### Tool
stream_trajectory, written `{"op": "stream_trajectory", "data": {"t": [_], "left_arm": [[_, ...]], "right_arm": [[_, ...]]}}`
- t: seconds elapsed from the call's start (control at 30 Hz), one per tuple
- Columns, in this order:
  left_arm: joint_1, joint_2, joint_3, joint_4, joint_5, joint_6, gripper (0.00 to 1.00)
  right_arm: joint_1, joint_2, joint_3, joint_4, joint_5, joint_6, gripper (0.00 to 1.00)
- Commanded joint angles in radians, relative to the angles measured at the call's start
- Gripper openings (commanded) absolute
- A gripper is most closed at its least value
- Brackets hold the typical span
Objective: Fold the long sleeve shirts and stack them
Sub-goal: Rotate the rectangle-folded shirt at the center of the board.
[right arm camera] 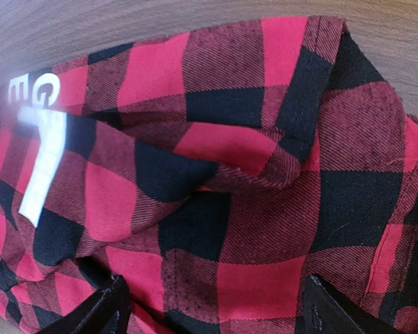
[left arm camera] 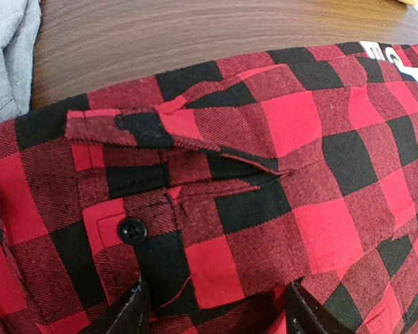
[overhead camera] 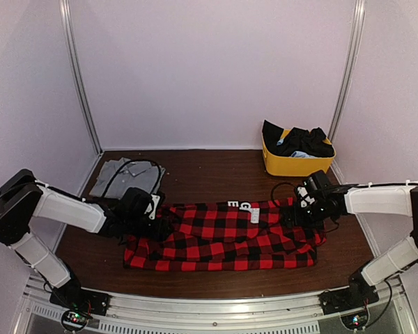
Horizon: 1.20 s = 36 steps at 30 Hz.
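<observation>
Left claw [left arm camera: 216, 309] and right claw [right arm camera: 212, 309] are spread wide, fingertips low over the left and right ends of the red-and-black flannel shirt [overhead camera: 223, 243], pinching nothing. On the wooden table [overhead camera: 209, 167] that shirt lies as a wide band at the near side, the grey button shirt [overhead camera: 129, 174] folded at far left, a yellow bin [overhead camera: 292, 165] of dark clothes [overhead camera: 303, 142] at far right. White lettering shows by the flannel's far edge, a black button [left arm camera: 132, 229] near its left end.
</observation>
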Motion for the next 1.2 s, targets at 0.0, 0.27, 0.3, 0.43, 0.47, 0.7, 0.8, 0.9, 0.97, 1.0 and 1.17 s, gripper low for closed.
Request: {"op": "stream_trajectory", "data": {"t": [0.0, 0.27, 0.3, 0.43, 0.47, 0.7, 0.8, 0.9, 0.97, 1.0, 1.17], "left_arm": [[0.006, -0.052, -0.056, 0.048, 0.003, -0.036, 0.68], [0.004, -0.191, -0.166, 0.054, -0.039, -0.076, 0.68], [0.004, -0.217, -0.177, 0.054, -0.046, -0.079, 0.68], [0.004, -0.306, -0.198, 0.026, -0.080, -0.082, 0.69], [0.004, -0.323, -0.197, 0.012, -0.088, -0.079, 0.69], [0.004, -0.382, -0.186, -0.078, -0.097, -0.090, 0.70], [0.004, -0.396, -0.196, -0.083, -0.051, -0.099, 0.70], [0.004, -0.397, -0.213, -0.081, 0.002, -0.101, 0.71], [0.002, -0.398, -0.223, -0.075, 0.049, -0.094, 0.71], [0.000, -0.400, -0.225, -0.076, 0.071, -0.087, 0.71], [-0.035, -0.408, -0.236, -0.077, 0.105, -0.061, 0.72]], "right_arm": [[-0.008, 0.064, 0.001, 0.048, 0.012, 0.006, 0.86], [0.000, 0.272, 0.131, 0.122, -0.089, -0.066, 0.85], [0.006, 0.303, 0.160, 0.122, -0.093, -0.077, 0.85], [0.041, 0.442, 0.308, 0.114, -0.113, -0.126, 0.85], [0.051, 0.481, 0.353, 0.108, -0.118, -0.142, 0.85], [0.080, 0.757, 0.750, 0.064, -0.153, -0.212, 0.85], [0.080, 0.883, 0.935, 0.025, -0.161, -0.233, 0.86], [0.077, 0.978, 1.093, 0.005, -0.150, -0.248, 0.87], [0.074, 1.005, 1.159, 0.007, -0.140, -0.253, 0.88], [0.072, 1.006, 1.177, 0.014, -0.132, -0.256, 0.88], [0.066, 0.936, 1.181, 0.044, -0.082, -0.273, 0.92]]}}
